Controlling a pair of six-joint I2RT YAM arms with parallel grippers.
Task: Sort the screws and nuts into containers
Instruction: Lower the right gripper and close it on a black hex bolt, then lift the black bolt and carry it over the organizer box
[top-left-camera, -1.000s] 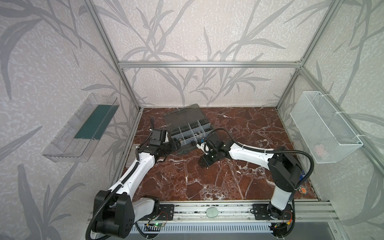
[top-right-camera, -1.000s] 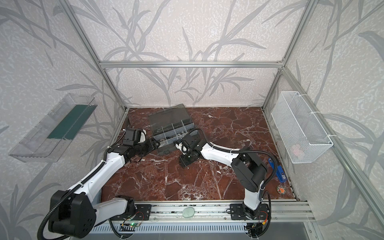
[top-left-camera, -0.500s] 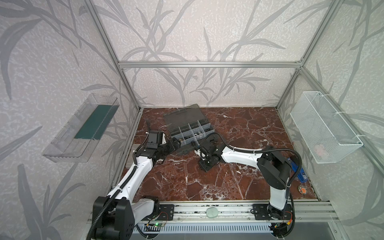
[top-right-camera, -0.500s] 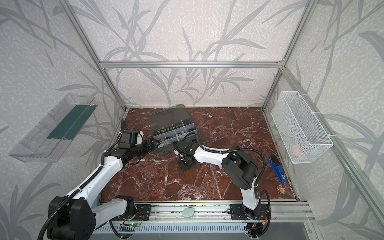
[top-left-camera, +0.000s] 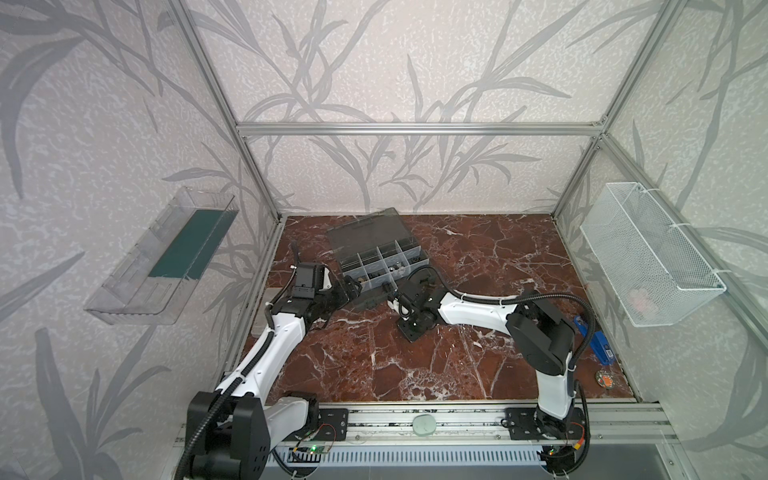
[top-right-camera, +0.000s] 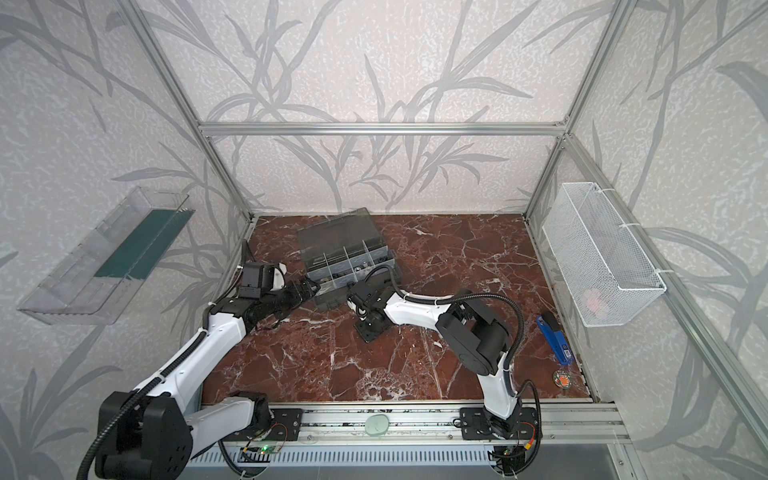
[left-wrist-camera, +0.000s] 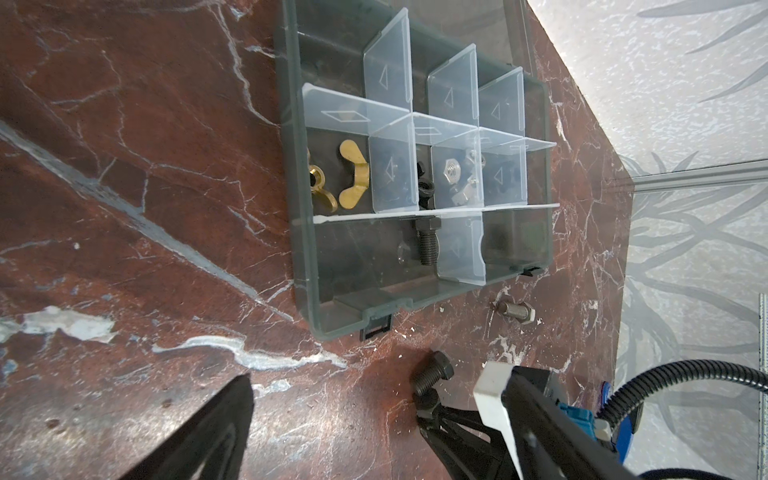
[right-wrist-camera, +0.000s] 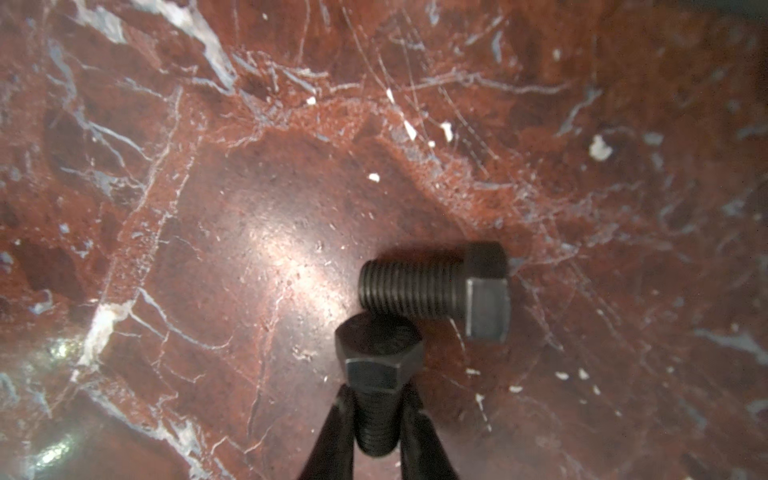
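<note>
The dark grey case of containers (left-wrist-camera: 316, 291) lies open, and in both top views it sits at the back left (top-left-camera: 422, 259). Its cells hold brass wing nuts (left-wrist-camera: 353, 174), silver nuts (left-wrist-camera: 451, 170), black nuts (left-wrist-camera: 424, 189) and a black screw (left-wrist-camera: 428, 243). My right gripper (right-wrist-camera: 376, 419) is shut on the shank of a black screw (right-wrist-camera: 380, 365), low over the marble in front of the case. A second black screw (right-wrist-camera: 436, 286) lies touching it. A silver screw (left-wrist-camera: 515, 312) lies by the case's front wall. My left gripper (top-left-camera: 354, 286) is open and empty; both of its fingers (left-wrist-camera: 216, 432) show.
The case's smoky lid (top-left-camera: 365, 230) is folded back. A white mesh basket (top-left-camera: 648, 257) hangs on the right wall and a clear tray (top-left-camera: 162, 257) on the left. A blue tool (top-left-camera: 598, 343) and a small round thing (top-left-camera: 604, 379) lie at the table's right edge.
My right gripper has come down in front of the case and closed on a black screw. My left gripper has opened wider and drawn back a little.
</note>
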